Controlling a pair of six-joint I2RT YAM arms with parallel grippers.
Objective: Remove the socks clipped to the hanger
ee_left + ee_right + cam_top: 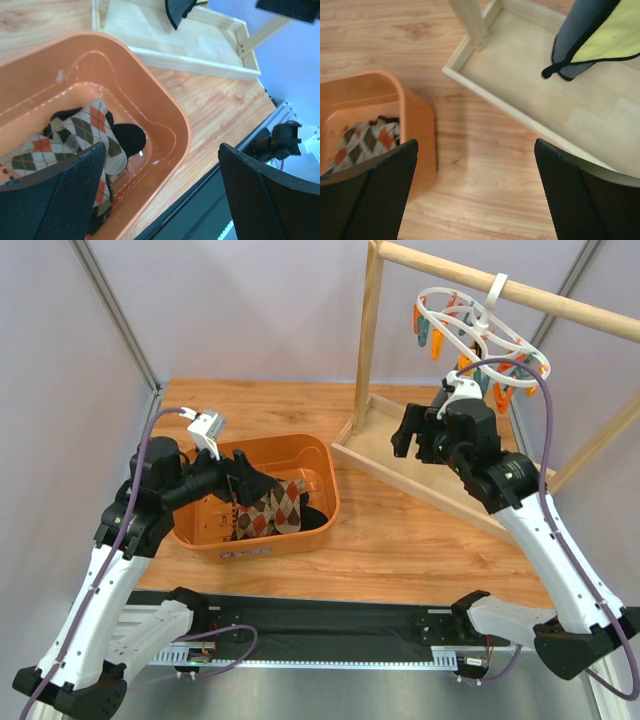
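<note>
The white ring hanger (478,320) with orange and teal clips hangs from the wooden rail at the back right. A black-and-yellow sock (602,35) hangs over the wooden base; its tip shows in the left wrist view (176,11). In the top view my right arm hides it. Argyle socks (283,508) and a black sock (128,140) lie in the orange bin (325,468); the argyle socks also show in the wrist views (82,131) (367,142). My left gripper (240,490) (161,148) is open and empty over the bin's edge. My right gripper (406,436) (475,145) is open and empty, left of the hanging sock.
The wooden frame has an upright post (369,340), a top rail (560,302) and a shallow base tray (395,458) (520,85). A black strip (330,625) runs along the table's near edge. Grey walls enclose the table.
</note>
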